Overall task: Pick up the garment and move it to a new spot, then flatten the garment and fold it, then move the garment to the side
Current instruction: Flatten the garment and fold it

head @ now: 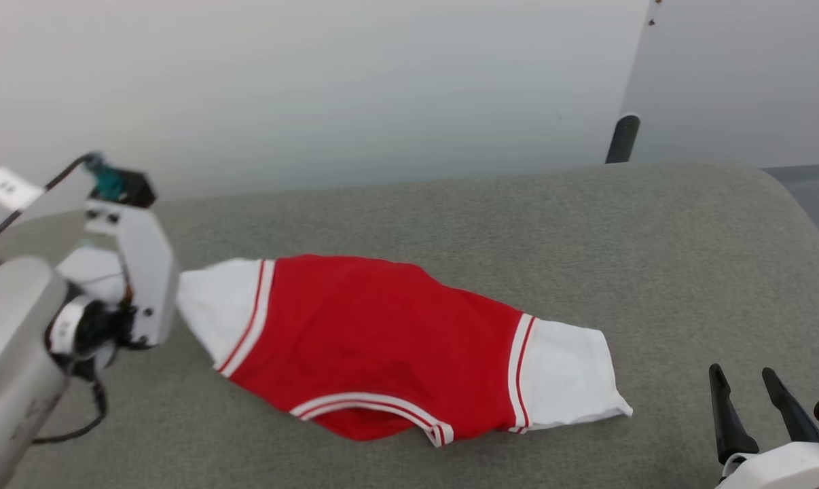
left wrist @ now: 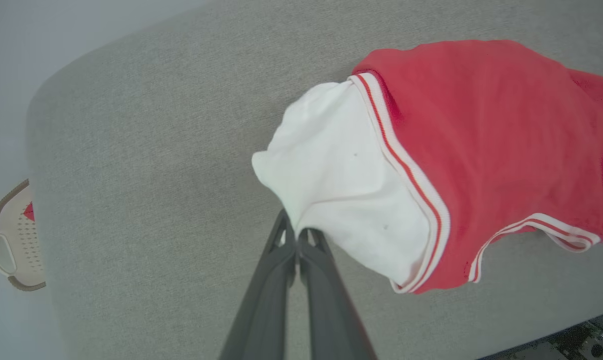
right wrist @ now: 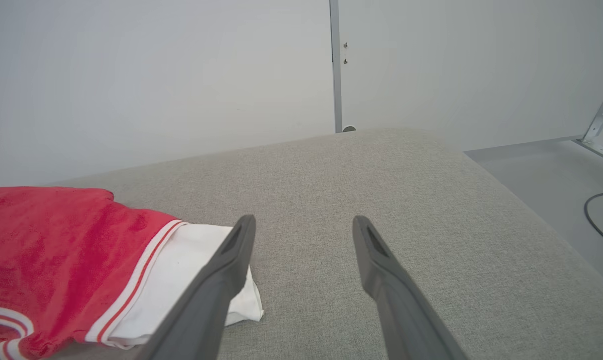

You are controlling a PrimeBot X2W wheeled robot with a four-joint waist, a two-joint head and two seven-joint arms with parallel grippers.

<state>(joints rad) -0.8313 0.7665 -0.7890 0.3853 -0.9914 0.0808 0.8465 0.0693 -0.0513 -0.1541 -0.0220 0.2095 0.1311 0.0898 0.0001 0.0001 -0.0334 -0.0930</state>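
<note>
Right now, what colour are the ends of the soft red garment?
White, with red-and-white striped bands, on the soft red garment; clearest in the left wrist view.

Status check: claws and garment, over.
Left claw shut on garment at its white end. Right claw open, clear of it. Nothing blocking on the grey surface.

Left wrist view: your left gripper is nipped on the garment at a white corner. How deep the cloth runs between the tips is covered. The red body is cut by the right edge. A perforated beige object is half cut off at the left edge, can't identify. Head view: the wrist housing hides those fingers and the panel's tip. Right wrist view: one finger of your right gripper overlaps the other white panel. The garment runs off the left and bottom edges.
</note>
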